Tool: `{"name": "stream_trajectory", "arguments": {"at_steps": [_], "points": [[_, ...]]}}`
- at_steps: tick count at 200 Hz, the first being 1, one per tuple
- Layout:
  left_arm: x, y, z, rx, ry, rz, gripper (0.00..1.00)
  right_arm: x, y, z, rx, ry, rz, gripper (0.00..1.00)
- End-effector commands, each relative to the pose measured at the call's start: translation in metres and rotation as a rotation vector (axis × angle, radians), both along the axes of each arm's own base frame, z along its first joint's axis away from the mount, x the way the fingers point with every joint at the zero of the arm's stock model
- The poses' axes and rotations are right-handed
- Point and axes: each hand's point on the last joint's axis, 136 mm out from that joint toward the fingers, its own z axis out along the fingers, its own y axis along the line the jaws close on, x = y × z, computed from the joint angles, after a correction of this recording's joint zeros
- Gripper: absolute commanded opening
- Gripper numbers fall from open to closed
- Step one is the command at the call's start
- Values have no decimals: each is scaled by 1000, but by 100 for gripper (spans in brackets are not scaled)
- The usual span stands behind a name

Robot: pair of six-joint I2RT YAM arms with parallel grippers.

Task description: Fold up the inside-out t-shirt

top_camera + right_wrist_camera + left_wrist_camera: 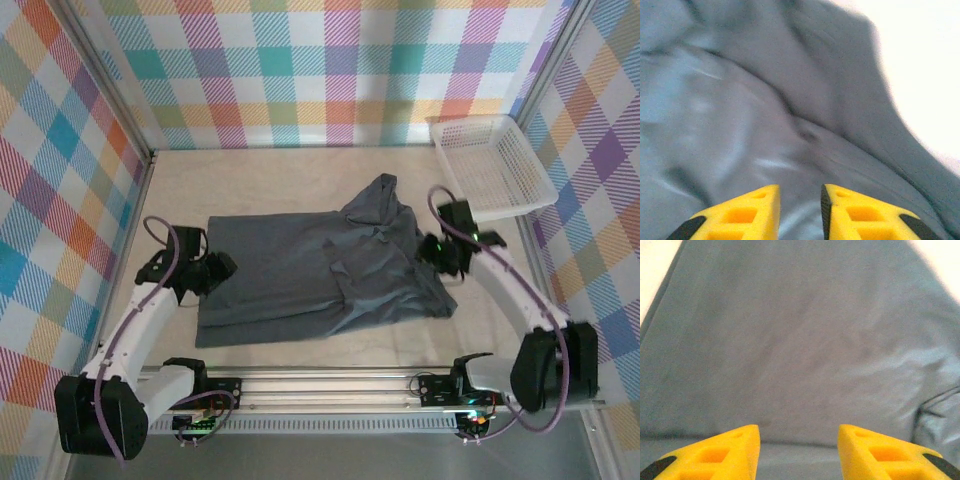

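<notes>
The left gripper (222, 268), jaws spread and empty, sits at the left edge of the grey t-shirt (290, 270) lying flat on the table (260, 180), its rumpled right side beneath the narrowly parted, empty right gripper (440, 262), a white basket (495, 165) just beyond.

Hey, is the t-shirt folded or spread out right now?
Partly folded. The t-shirt lies flat on the table, its right side doubled over the middle and rumpled, one sleeve poking out toward the far side.
</notes>
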Motion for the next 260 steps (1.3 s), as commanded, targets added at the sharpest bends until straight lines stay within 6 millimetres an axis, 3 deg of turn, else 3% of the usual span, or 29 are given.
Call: {"name": "stream_trajectory", "arguments": {"at_steps": [1,29,52,70,105,122,132,174,193,231,239,252,260], "points": [[24,-7,18,15,-46,-58,48,66,36,14,-41,-88,101,30],[35,-26,38,14,-80,-157,56,134,58,-7,-50,-73,104,39],[25,-52,54,-18,-116,-272,65,169,68,-29,-81,-62,141,43],[15,-62,57,-34,-118,-312,71,179,79,-51,-61,-14,170,44],[5,-56,52,-19,-109,-280,72,183,87,-82,-28,45,169,45],[4,-55,47,-18,-97,-270,72,183,96,-86,19,53,179,40],[5,-54,44,-13,-87,-265,71,183,99,-87,30,56,185,32],[7,-54,39,-7,-72,-259,70,190,109,-70,19,23,213,1],[8,-54,37,-7,-70,-252,70,202,123,-51,25,-33,241,0],[14,-57,30,-18,-60,-257,70,272,150,-7,118,-208,189,0],[16,-58,26,-18,-55,-257,70,287,154,-2,124,-242,195,10],[16,-58,20,-14,-42,-261,70,301,152,8,103,-263,202,37],[15,-57,16,-13,-29,-259,70,305,145,15,67,-267,207,45]]}}
